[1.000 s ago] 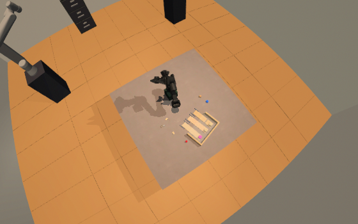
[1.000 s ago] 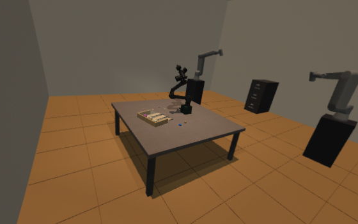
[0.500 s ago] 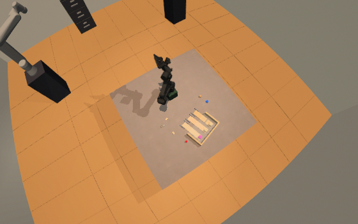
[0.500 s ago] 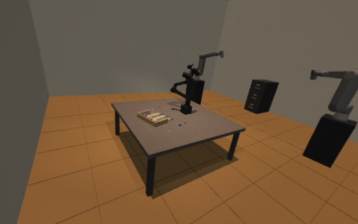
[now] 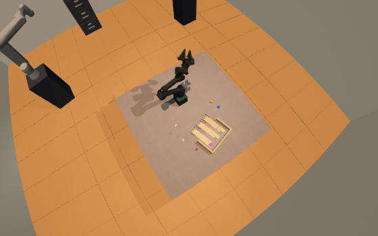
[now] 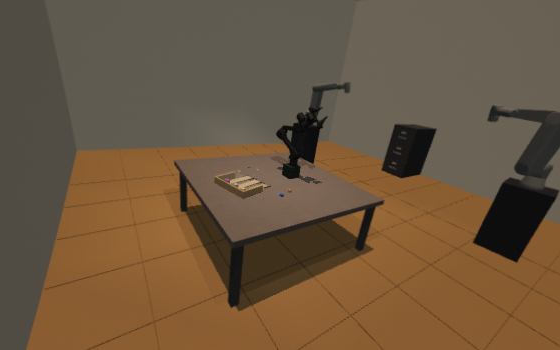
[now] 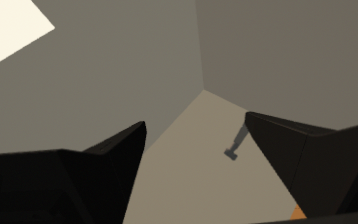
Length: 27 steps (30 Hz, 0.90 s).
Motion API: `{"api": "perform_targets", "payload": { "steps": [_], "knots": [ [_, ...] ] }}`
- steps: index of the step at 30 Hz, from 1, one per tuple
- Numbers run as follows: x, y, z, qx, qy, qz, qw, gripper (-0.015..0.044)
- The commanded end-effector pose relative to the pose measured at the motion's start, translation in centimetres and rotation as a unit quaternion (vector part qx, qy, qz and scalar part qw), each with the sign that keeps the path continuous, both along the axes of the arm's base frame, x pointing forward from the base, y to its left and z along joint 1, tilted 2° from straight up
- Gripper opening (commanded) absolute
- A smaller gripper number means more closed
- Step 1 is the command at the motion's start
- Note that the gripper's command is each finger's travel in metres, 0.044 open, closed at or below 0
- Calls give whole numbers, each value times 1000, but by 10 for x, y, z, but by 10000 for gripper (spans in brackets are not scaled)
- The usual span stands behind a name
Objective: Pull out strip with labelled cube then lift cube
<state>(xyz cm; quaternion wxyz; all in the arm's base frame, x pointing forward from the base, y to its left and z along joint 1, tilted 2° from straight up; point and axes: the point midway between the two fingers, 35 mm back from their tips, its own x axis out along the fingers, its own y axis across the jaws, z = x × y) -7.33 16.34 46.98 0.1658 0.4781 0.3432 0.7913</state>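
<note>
Three pale strips lie side by side in a wooden-walled tray (image 5: 222,141) (image 6: 229,188): one strip (image 5: 212,122) nearest the blue cube, a middle strip (image 5: 208,130), and one strip (image 5: 202,137) with a magenta cube (image 5: 211,144) (image 6: 227,180) at its far end. The other two strips have small pale blocks (image 5: 221,129) (image 5: 217,137) at their far ends. Labels and any breaks are too small to tell. My gripper (image 5: 187,50) (image 6: 323,114) (image 7: 195,121) is open and empty, raised high and pointing away from the tray, beyond the arm's base.
A blue cube (image 5: 219,106) (image 6: 281,195) and an orange piece (image 5: 211,101) (image 6: 290,190) lie beside the tray. A red piece (image 5: 196,149) lies on its other side. Small pale pieces (image 5: 176,125) (image 5: 183,140) are scattered on the table (image 5: 154,135) (image 6: 279,215). Dark prongs stick out at the strips' near ends.
</note>
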Motion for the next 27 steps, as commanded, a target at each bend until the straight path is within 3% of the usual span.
{"api": "perform_targets", "payload": {
  "steps": [1, 7, 14, 20, 27],
  "knots": [
    [38, 44, -24, -37, -29, -143, 989, 400],
    [115, 85, -66, -104, -85, -347, 928, 400],
    [216, 89, -124, -209, -155, -539, 801, 400],
    [297, 55, -179, -321, -210, -648, 658, 400],
    [365, -21, -248, -467, -257, -699, 476, 400]
  ]
}}
